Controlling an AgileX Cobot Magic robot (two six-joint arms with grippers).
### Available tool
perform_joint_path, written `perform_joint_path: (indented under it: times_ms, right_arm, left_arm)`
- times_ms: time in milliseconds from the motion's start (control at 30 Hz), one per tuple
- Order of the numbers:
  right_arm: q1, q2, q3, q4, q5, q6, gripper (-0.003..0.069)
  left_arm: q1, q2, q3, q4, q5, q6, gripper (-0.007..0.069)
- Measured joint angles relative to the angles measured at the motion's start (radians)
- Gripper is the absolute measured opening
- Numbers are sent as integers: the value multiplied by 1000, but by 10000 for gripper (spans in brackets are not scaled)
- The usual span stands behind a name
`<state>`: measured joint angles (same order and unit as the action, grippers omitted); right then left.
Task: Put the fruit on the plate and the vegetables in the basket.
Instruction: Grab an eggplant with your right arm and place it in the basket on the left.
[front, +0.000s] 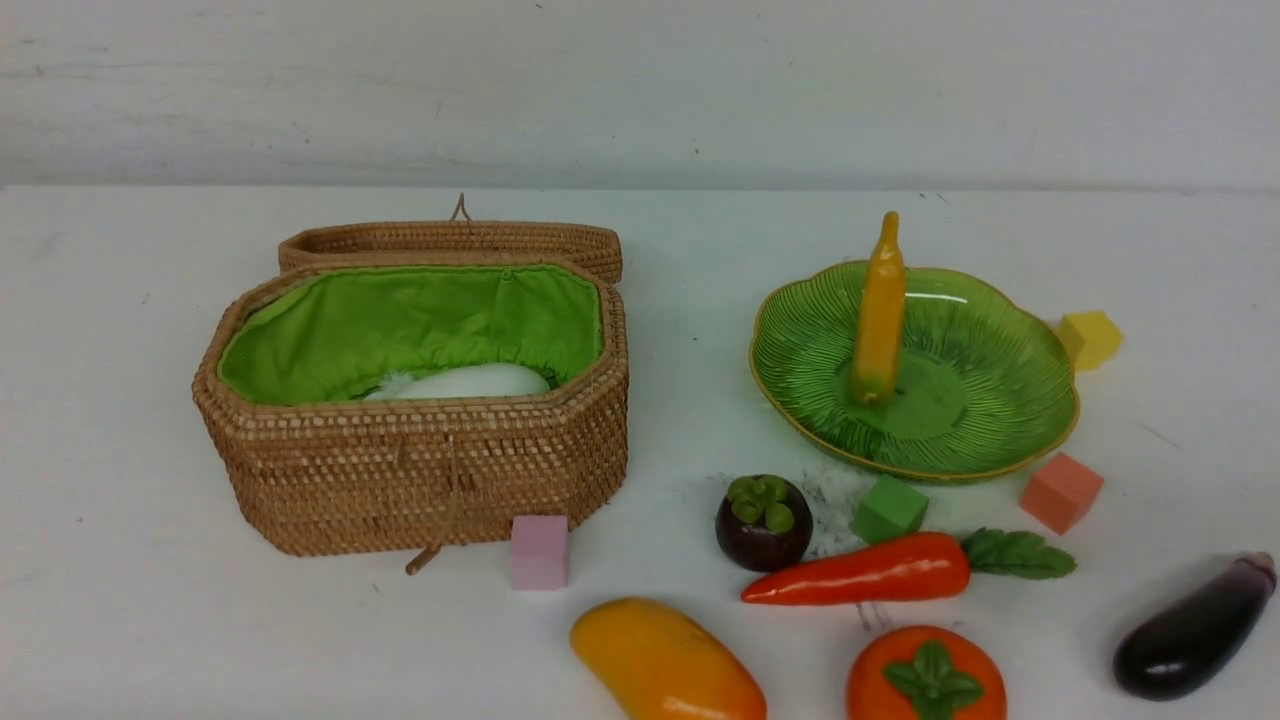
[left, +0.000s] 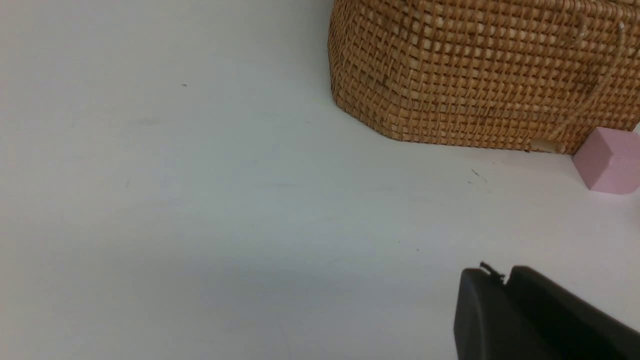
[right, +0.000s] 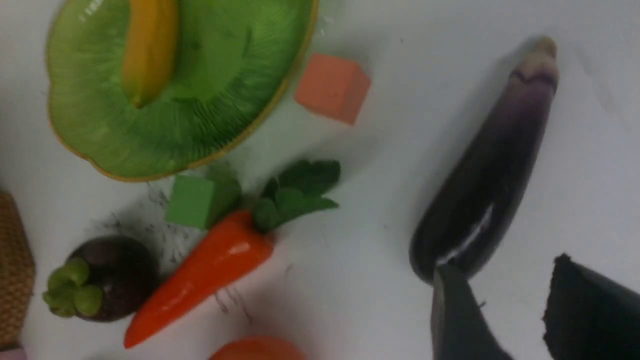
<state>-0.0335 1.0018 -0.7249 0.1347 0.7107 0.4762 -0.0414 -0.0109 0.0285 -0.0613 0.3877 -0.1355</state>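
Mango (front: 665, 662) and persimmon (front: 925, 675) lay at the bottom edge of the front view. The carrot (front: 865, 570) and mangosteen (front: 763, 522) were just above them, and the eggplant (front: 1195, 628) was at the lower right. Higher up, the banana (front: 880, 310) rested on the plate (front: 1000, 420) at centre right, and the radish (front: 470, 383) sat inside the open basket (front: 420, 470) at centre left. One fruit and one vegetable looked sorted; five pieces were not yet.

In its wrist view, the right gripper (right: 505, 280) had its jaws parted with nothing between them, one fingertip just beside the eggplant's rounded end. Picking up the eggplant seemed the step in hand. Next it would need to straddle the glossy body, close, and carry it across to the basket.

The left gripper (left: 505, 277), at the lower right of its view, had its fingers pressed together and empty, well short of the basket's wall.
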Motion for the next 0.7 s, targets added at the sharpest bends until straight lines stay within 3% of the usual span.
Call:
perform_joint_path:
  times_ms: [200,233,300,367,567,700]
  right_arm:
    - [0,257,-150,76,151,5,505]
    - [0,257,-153,76,153,6,505]
    - [0,349,-185,68,160,43,608]
    - [0,399,-199,41,160,93,652]
    - [0,510,-209,-15,136,192,665]
    - [0,588,-209,-24,116,227,621]
  left_arm:
    - [0,0,1,0,0,0,61]
    - [0,0,1,0,0,0,61]
    - [0,0,1,0,0,0,64]
    - [0,0,1,0,0,0,66]
    - [0,0,1,0,0,0,72]
    - [0,0,2,0,0,0,74]
